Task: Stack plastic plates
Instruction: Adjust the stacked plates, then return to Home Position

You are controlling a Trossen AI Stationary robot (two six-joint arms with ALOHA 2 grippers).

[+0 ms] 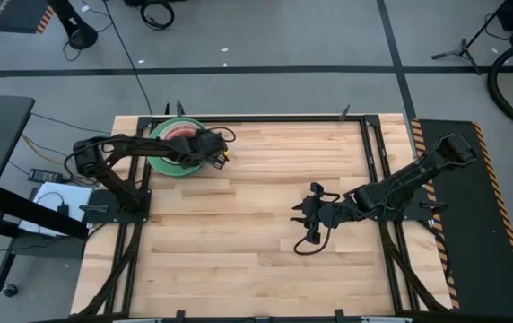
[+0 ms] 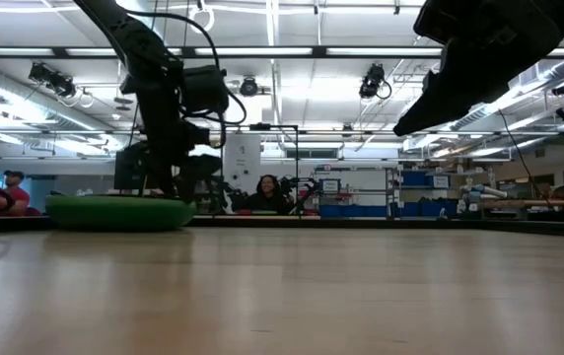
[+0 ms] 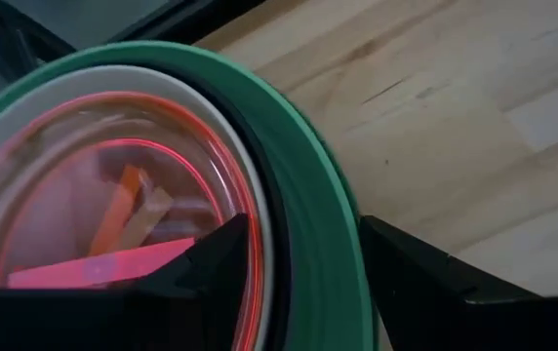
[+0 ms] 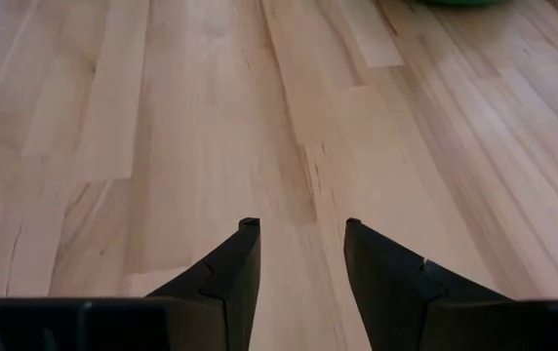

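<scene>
Your left tool (image 1: 216, 154) is over at the far left corner of the surface (image 1: 256, 242), sitting right on the stack of plates (image 1: 169, 157). From its wrist view you can see the 2 fingers (image 3: 216, 268) straddling the stack's rim: 1 finger inside over the red plate (image 3: 94, 210), the other outside the green plate (image 3: 308, 224), parted about halfway. Whether they actually pinch the rim, you cannot tell. The stack is nested there: the big green one at the bottom, a dark rim and a white plate (image 3: 245, 195) inside it, clear red on top with orange showing through.

In the low view the green stack (image 2: 119, 211) rests flat on the wood with the left arm coming down onto it.

Your right tool (image 1: 308, 218) hangs above bare wood right of centre, well apart from the stack, fingers (image 4: 230, 273) parted and holding nothing.
</scene>
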